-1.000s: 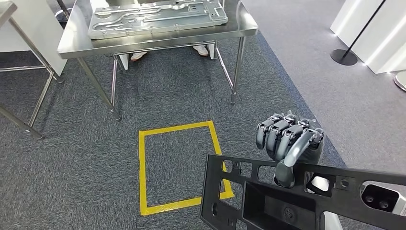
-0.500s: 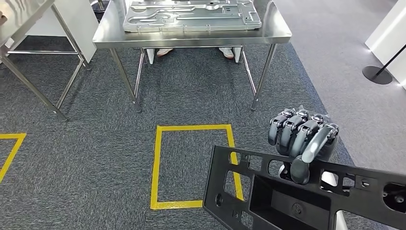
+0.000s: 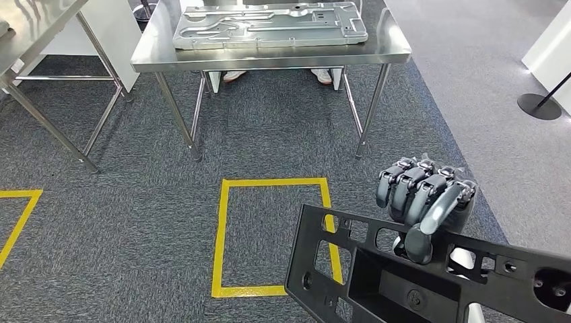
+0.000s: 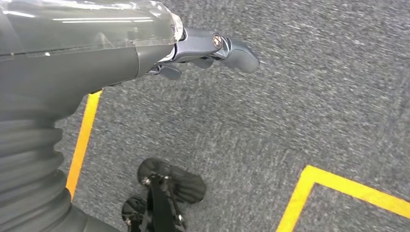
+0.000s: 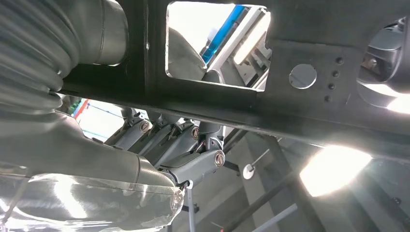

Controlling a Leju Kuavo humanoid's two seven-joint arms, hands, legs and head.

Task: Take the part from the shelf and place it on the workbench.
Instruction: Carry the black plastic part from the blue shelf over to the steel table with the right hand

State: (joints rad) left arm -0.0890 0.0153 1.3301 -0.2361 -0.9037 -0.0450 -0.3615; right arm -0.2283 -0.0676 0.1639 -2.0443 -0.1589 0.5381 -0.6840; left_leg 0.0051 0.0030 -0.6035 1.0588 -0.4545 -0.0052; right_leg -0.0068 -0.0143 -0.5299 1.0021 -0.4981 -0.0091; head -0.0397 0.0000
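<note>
The right hand (image 3: 424,202) grips the black part (image 3: 404,276), cut off by the picture's edge; the left hand (image 4: 212,48) holds nothing, fingers apart.

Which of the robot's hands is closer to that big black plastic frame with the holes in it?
The right. Its right hand grips the top edge of the black plastic frame, touching it. The left hand hangs over the grey carpet, holding nothing.
</note>
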